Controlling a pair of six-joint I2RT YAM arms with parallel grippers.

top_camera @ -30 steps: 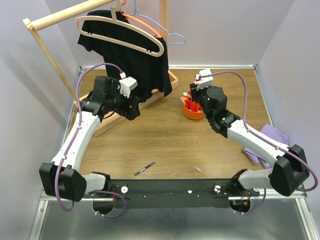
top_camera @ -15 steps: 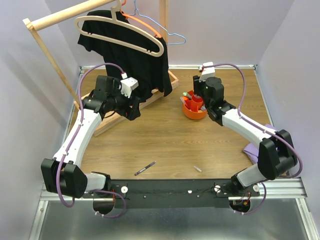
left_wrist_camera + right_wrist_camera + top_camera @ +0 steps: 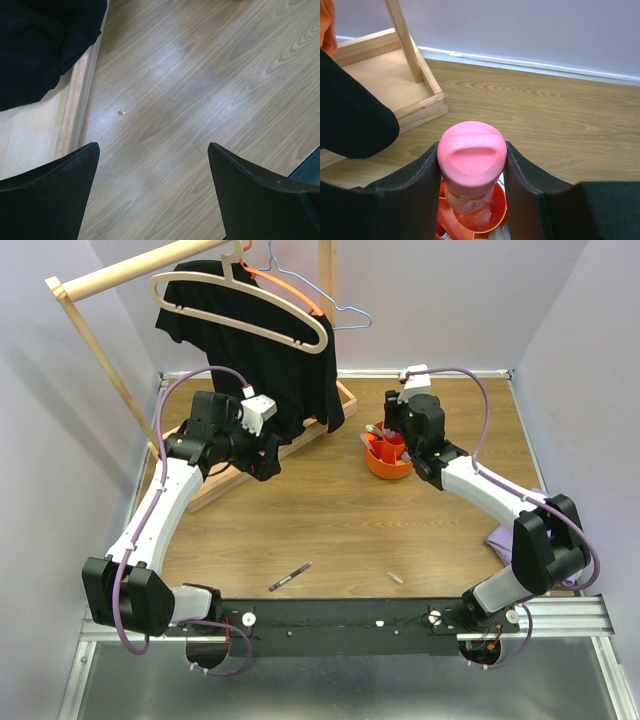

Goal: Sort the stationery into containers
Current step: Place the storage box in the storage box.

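The orange organiser (image 3: 385,458) stands on the table at the back centre-right, with a few pens in it. My right gripper (image 3: 398,436) is right over it, shut on the stubby pink tube (image 3: 471,159), whose lower end sits in the organiser's central cup (image 3: 490,220). A slim dark pen (image 3: 290,576) lies near the front edge, and a small pale piece (image 3: 396,578) lies to its right. My left gripper (image 3: 268,462) is open and empty above bare wood beside the wooden rack base (image 3: 75,100).
A wooden clothes rack with hangers and a black garment (image 3: 265,340) fills the back left. A purple cloth (image 3: 535,525) lies at the right edge under my right arm. The black garment (image 3: 40,45) shows in the left wrist view.
My right gripper has moved back over the organiser and brought the pink tube down into its central cup. The left arm has not moved.
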